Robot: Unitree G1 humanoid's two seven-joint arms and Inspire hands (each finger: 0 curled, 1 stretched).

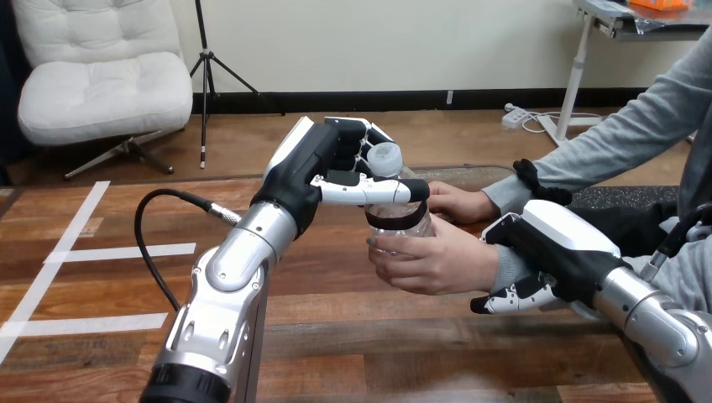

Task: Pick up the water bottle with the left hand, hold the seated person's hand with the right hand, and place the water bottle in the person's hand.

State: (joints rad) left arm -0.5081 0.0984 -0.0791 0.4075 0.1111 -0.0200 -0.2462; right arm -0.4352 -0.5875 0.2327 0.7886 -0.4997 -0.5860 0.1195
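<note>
Head view: water bottle [403,225] inside curled left hand [329,168]

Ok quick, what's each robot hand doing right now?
Left hand: shut on the bottle, which the person's hand also holds.
Right hand: shut beside the person's wrist.

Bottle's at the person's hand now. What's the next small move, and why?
Probably ease the left hand open. The person's hand is wrapped round the lower half of the bottle, while the left hand grips its top and the right hand is curled beside the wrist, so letting go likely completes the handover.
</note>
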